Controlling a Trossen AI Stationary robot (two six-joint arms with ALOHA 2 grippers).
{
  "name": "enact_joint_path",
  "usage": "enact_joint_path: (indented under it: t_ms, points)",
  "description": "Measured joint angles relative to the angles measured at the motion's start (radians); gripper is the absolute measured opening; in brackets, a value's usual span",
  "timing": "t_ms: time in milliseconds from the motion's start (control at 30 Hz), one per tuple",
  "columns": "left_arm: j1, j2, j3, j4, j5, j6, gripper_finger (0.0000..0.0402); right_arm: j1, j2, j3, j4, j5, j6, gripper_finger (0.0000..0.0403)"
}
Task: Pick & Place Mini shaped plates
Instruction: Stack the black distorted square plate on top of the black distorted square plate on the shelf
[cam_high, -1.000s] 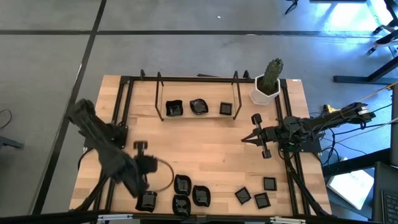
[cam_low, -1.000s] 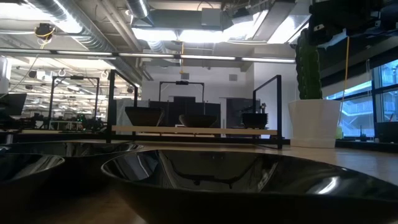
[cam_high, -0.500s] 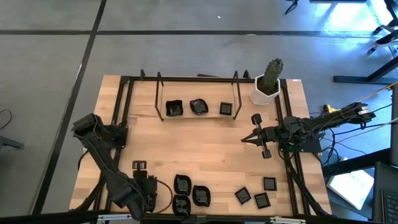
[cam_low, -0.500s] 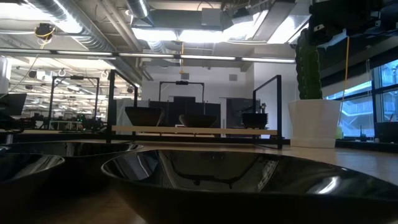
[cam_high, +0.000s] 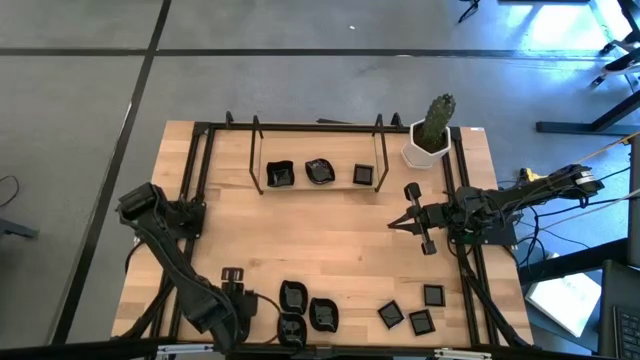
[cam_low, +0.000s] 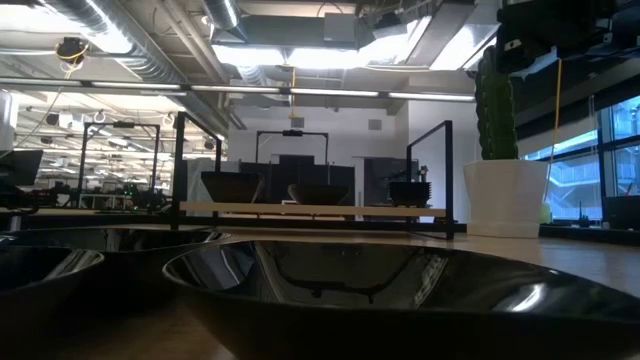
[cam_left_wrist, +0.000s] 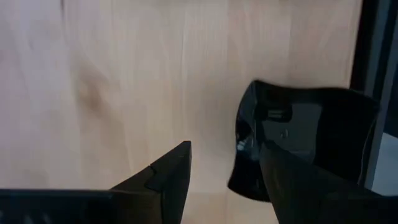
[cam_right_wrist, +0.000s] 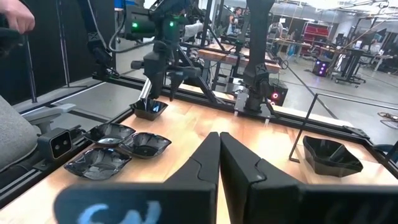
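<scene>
Since a second ago the left gripper (cam_high: 238, 312) has swung from over the left part of the tabletop down toward the near edge, and its jaws have gone from clenched to released.

From above, the mini shaped plates (cam_high: 310, 312) count out thus: three in a row under the black frame (cam_high: 318, 135) at the far side, three rounded ones clustered at the near edge, and three small squares to their right. A tenth plate sits under the left gripper, mostly hidden in this view. The right gripper (cam_high: 393, 224) waits over the right side of the tabletop (cam_high: 330, 225), near the cactus pot (cam_high: 428, 140).

The low view alone shows the near plates (cam_low: 380, 290) as huge glossy rims, the far three raised on a pale strip, and the cactus pot (cam_low: 505, 195) at the right.

The left wrist view alone shows the hidden plate (cam_left_wrist: 305, 140), wavy-edged, lying on the wood beside one dark finger, the jaws apart around nothing.

The right wrist view shows its own jaws clenched and empty, the left gripper (cam_right_wrist: 151, 106) over a plate (cam_right_wrist: 149, 109), and three plates (cam_right_wrist: 118, 146) nearby.
</scene>
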Motion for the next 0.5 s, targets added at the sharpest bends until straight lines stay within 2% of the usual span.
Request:
enact_joint_path:
  t_ms: [100, 267, 500]
  points:
    - [-0.006, 0.000, -0.019, 0.046, 0.021, -0.055, 0.0185, 0.000, 0.000, 0.000, -0.001, 0.000, 0.000, 0.0014]
    - [-0.019, -0.001, -0.046, 0.141, 0.040, -0.059, 0.0185, 0.000, 0.000, 0.000, -0.005, 0.000, 0.005, 0.0014]
    - [-0.013, -0.001, -0.124, 0.135, 0.061, -0.059, 0.0185, 0.000, 0.000, 0.000, -0.010, 0.000, 0.005, 0.0014]
